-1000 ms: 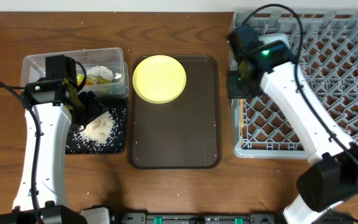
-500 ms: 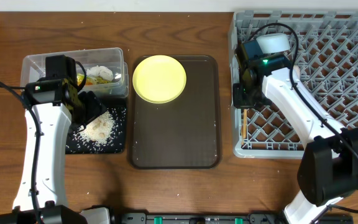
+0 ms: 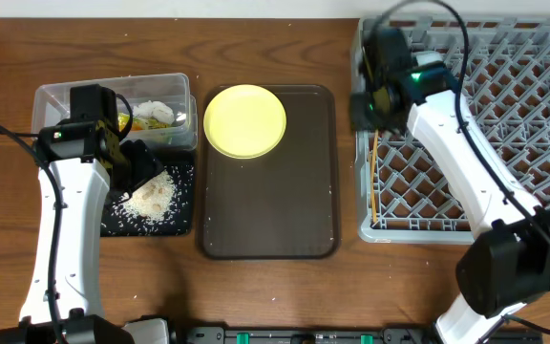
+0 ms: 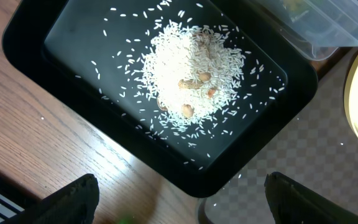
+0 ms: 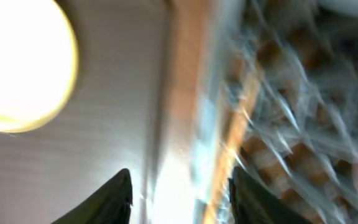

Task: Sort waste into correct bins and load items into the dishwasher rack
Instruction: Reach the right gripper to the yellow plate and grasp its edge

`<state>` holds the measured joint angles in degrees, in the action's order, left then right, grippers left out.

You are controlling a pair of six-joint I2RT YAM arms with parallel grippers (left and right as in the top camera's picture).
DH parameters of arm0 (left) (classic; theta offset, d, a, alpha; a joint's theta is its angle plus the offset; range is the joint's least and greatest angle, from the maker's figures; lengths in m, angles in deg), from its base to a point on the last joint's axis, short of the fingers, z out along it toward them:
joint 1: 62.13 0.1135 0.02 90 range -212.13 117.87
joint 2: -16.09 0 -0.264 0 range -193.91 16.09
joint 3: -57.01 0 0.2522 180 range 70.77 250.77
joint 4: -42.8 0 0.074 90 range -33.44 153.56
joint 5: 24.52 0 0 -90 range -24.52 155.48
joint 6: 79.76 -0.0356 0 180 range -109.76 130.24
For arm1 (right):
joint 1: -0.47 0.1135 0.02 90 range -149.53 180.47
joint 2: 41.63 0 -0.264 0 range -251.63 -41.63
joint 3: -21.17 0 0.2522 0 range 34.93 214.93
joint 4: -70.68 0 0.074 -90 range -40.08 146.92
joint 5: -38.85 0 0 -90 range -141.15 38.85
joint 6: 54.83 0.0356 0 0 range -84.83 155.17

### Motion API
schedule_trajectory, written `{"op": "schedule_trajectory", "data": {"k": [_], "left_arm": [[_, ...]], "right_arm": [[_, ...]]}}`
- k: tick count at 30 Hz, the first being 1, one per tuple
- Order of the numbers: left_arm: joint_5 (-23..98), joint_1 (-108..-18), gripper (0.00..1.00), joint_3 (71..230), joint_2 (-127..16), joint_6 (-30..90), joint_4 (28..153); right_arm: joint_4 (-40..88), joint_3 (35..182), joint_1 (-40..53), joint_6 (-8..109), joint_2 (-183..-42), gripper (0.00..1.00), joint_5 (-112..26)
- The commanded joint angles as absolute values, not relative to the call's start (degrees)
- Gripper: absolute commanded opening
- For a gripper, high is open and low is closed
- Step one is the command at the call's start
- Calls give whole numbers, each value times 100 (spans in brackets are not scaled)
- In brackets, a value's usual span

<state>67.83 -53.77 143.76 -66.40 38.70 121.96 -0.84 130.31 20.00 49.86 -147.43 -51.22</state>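
The left gripper (image 4: 182,190) hangs wide open and empty above the black tray (image 4: 67,37), where rice (image 4: 191,74) lies heaped, next to the clear tub (image 3: 55,96). At the left edge of the grey rack (image 3: 428,232), the right gripper (image 5: 182,193) has its fingers parted, holding nothing, above chopsticks (image 3: 376,182) lying inside. A yellow plate (image 3: 244,120) sits on the brown tray (image 3: 275,210).

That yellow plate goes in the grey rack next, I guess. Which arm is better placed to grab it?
Probably the right. The right tool hangs open and empty at the edge of the dishwasher rack facing the yellow plate. The left tool sits over the black tray, away from the rack.
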Motion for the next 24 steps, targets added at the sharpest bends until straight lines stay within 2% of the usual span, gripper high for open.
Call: {"op": "schedule_trajectory", "data": {"k": [1,8,18,21,24], "left_arm": [[6894,-5353,88,14374,-6625,3822,12207],[6894,-5353,88,14374,-6625,3822,12207],[6894,-5353,88,14374,-6625,3822,12207],[6894,-5353,88,14374,-6625,3822,12207],[6894,-5353,88,14374,-6625,3822,12205]], "right_arm": [[526,13269,2339,4796,-14704,50,-4340],[1682,13227,2940,5146,-15226,56,-4836],[2978,13227,3194,6110,-16809,56,-5070],[3221,13227,3200,6342,-17202,55,-5046],[3330,13227,3207,6409,-17482,45,-4849]]}}
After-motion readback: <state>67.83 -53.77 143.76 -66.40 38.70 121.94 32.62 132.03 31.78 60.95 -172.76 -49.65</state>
